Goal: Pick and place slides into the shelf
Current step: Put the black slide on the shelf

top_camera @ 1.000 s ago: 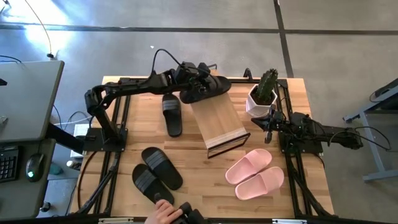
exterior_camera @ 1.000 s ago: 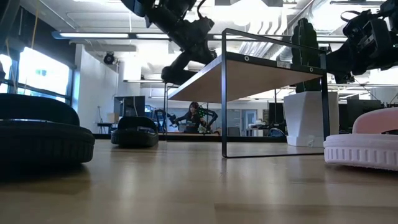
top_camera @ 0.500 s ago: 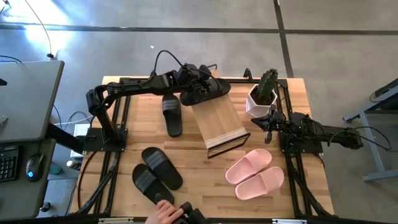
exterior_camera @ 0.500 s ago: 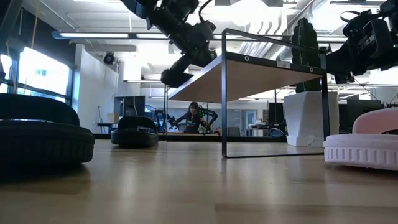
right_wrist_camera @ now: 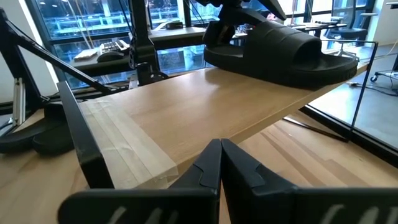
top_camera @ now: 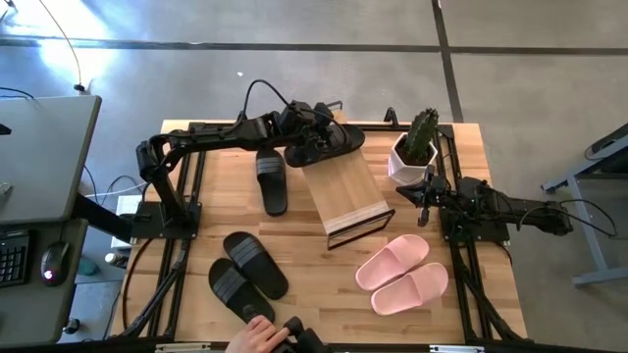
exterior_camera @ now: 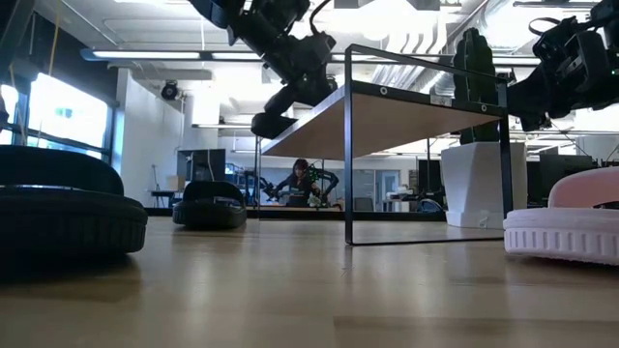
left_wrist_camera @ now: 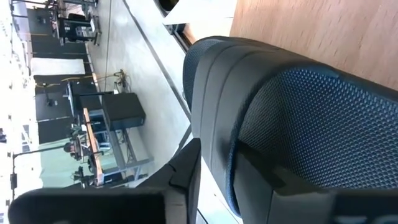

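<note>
At the far end of the shelf (top_camera: 345, 191), on its upper board, my left jaws (top_camera: 312, 140) sit around a black slide (top_camera: 332, 143) that lies across the board, long axis running left to right, toe toward the cactus pot (top_camera: 413, 155). They are partly parted around the slide's strap; I cannot tell whether they grip it or have let it go. From these jaws the slide's mate (top_camera: 272, 180) lies just near-left on the worktop (top_camera: 304, 265), long axis pointing near to far, so my left arm is the closer one for it. Another black pair (top_camera: 245, 275) and the pink pair (top_camera: 402, 274) wait nearer. My right jaws (top_camera: 425, 199) rest pressed together, holding nothing, right of the shelf
</note>
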Tool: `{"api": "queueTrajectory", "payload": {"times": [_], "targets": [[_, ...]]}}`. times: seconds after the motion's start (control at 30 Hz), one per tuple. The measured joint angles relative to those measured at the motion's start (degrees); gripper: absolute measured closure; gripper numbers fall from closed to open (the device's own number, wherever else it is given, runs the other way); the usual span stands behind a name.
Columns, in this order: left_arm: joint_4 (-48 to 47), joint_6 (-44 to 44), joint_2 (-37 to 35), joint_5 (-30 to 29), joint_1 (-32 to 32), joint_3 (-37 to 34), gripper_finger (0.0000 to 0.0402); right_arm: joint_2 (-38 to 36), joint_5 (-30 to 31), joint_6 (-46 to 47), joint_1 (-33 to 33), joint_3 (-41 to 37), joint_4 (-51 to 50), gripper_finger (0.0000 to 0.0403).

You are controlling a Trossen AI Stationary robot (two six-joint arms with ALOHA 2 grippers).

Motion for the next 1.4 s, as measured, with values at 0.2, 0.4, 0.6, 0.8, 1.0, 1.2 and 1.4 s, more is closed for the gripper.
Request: {"api": "queueTrajectory", "payload": {"times": [0.2,0.4,0.6,0.8,1.0,1.2,1.4], "targets": [[-2.78,0.05,-0.05,-1.36,0.00,0.00,0.0306,0.00,0.02,0.00,0.01,-0.01,-0.32,0.0402],[-3.48,-0.61,-0.07,-2.87,-0.07,0.00,0.0284,0.00,0.22,0.00,0.01,0.00,-0.30,0.0402],[-3.06,-1.17,-0.07,-5.12,-0.04,0.00,0.0267,0.00,0.20,0.00,0.00,0.00,-0.30,0.0402],[-3.19,-1.54,-0.09,-7.93,-0.61,0.00,0.0261,0.00,0.17,-0.01,0.01,0.00,-0.52,0.0402],[-4.68,-4.98,-0.09,-16.48,-3.30,0.00,0.0261,0.00,0.15,0.00,0.00,0.00,-0.58,0.0402],[-13.46,-10.89,-2.28,-23.60,-6.64,-0.02,0.0261,-0.01,-0.03,0.00,0.02,0.00,-0.61,0.0402],[-18.67,-18.98,-8.06,-24.67,-8.48,-0.02,0.0261,0.00,-0.01,-0.01,0.02,0.00,-0.63,0.0402]]}}
